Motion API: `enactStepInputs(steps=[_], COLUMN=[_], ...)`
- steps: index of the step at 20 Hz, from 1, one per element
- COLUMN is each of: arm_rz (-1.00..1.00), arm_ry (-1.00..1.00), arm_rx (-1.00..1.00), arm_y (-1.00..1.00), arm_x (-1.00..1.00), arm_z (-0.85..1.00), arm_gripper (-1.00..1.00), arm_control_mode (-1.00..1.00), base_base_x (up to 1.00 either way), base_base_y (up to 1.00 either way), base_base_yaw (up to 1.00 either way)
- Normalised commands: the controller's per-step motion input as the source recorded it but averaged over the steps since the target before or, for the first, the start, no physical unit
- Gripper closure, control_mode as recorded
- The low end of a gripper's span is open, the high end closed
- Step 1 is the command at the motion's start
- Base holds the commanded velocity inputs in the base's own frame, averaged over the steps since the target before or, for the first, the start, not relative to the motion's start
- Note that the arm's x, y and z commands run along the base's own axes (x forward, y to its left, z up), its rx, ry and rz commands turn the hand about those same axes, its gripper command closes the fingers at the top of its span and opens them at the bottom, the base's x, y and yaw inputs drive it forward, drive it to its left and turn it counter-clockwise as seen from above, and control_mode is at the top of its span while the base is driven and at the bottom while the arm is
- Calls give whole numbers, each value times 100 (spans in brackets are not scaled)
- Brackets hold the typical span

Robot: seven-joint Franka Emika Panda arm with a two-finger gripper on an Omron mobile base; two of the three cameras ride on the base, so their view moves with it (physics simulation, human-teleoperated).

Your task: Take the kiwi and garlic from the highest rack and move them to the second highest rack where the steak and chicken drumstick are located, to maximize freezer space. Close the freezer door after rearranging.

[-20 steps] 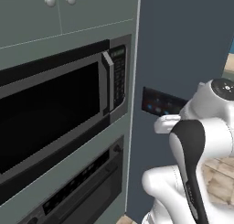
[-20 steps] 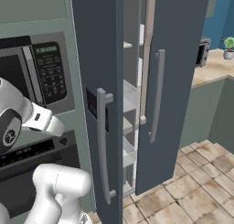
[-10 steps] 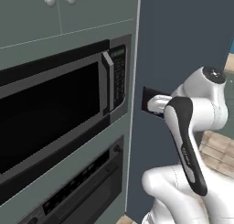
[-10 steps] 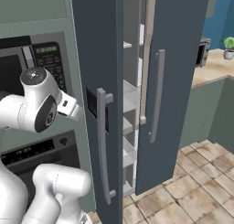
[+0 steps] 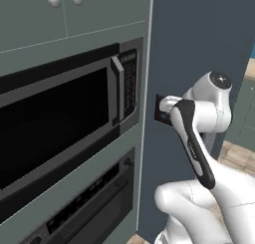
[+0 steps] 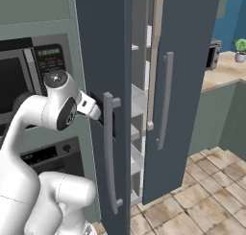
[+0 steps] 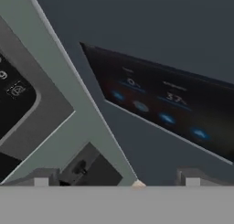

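**Gripper at the freezer's display panel, door ajar**

The freezer (image 6: 103, 47) is a tall, narrow slate-blue cabinet standing just right of the oven and microwave unit. In the right base view its door (image 6: 185, 85) stands ajar, swung out toward the camera, with a long grey bar handle (image 6: 165, 102) and a dark display panel with faint blue icons and digits on its outer face. A second slate-blue panel on the right carries another grey bar handle (image 6: 109, 152).

Through the gap between the two panels the pale grey inside shows, with several flat shelves (image 6: 138, 97) stacked one above another. What lies on them cannot be made out from here; kiwi, garlic, steak and drumstick are hidden behind the panels.

The gripper (image 5: 167, 108) is raised in front of the left panel, pointing at the display, close to the seam where the freezer meets the grey-green unit. Its jaws stand wide apart and hold nothing; in the hand view the two finger tips sit at the bottom corners with the display between them.

To the left are the microwave (image 5: 64, 123) with its keypad (image 5: 129, 83), and the oven (image 5: 94, 208) below it. To the right of the door the tiled floor (image 6: 206, 195) lies open, bounded by a counter (image 6: 226, 73) with a potted plant (image 6: 240, 49).
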Motion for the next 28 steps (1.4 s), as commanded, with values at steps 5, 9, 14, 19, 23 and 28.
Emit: enactStepInputs(steps=[5, 9, 14, 19, 23, 28], arm_rz=[-17, -10, -1, 0, 1, 13], arm_ry=[0, -2, -1, 0, 0, 0], arm_rx=[0, 0, 0, 5, 14, 17], arm_y=[-38, -47, -58, -54, -32, -10], arm_x=[51, 42, 44, 59, 76, 87], arm_z=[-10, -13, -13, -17, -14, -9], arm_gripper=[-100, -100, -100, -100, -100, -100], arm_control_mode=[-100, -100, -100, -100, -100, -100], base_base_x=[0, 0, 0, 0, 0, 0], base_base_y=[0, 0, 0, 0, 0, 0], base_base_yaw=[0, 0, 0, 0, 0, 0])
